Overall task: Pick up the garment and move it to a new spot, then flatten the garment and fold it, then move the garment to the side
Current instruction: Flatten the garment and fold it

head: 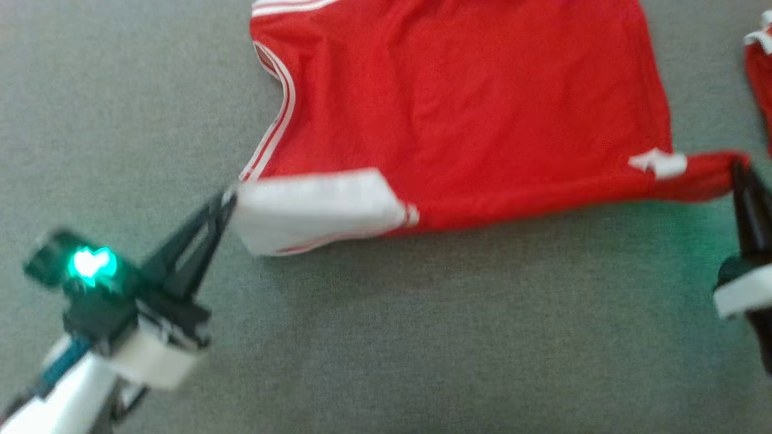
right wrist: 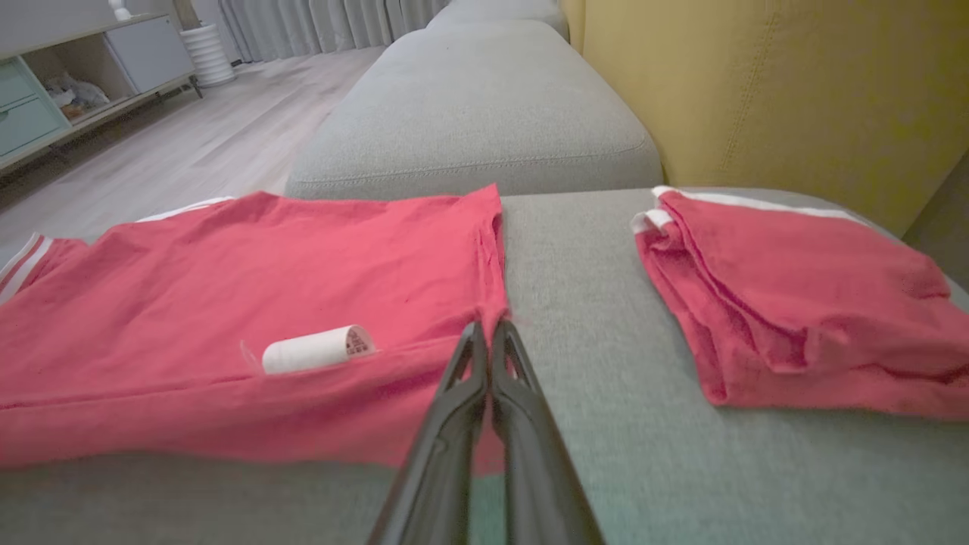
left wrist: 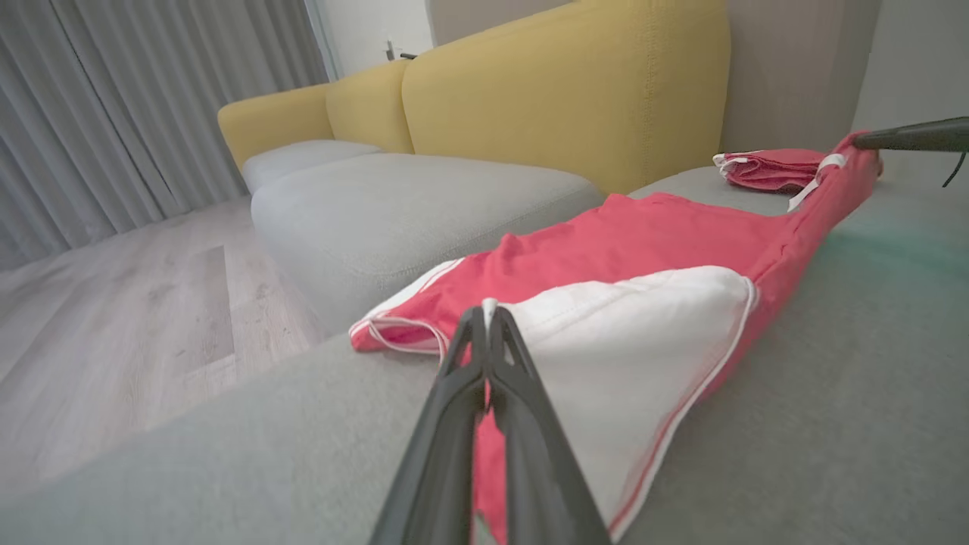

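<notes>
The garment [head: 458, 114] is a red jersey with white trim, spread on the grey sofa seat [head: 422, 337]. My left gripper [head: 228, 199] is shut on its white-panelled near-left corner [left wrist: 606, 333]. At the far right my right gripper [head: 737, 164] is shut on the near-right corner, which is pulled out into a red point. A white label [right wrist: 318, 348] lies on the cloth just left of that corner. The near edge is drawn between the two grippers [left wrist: 488, 310] [right wrist: 488, 327] and slightly lifted.
A second red garment [right wrist: 787, 303], folded, lies on the seat to the right of the jersey. Yellow back cushions [left wrist: 568, 98] stand behind. The seat drops to wooden floor [left wrist: 113, 318] on the left. Bare grey seat extends toward me.
</notes>
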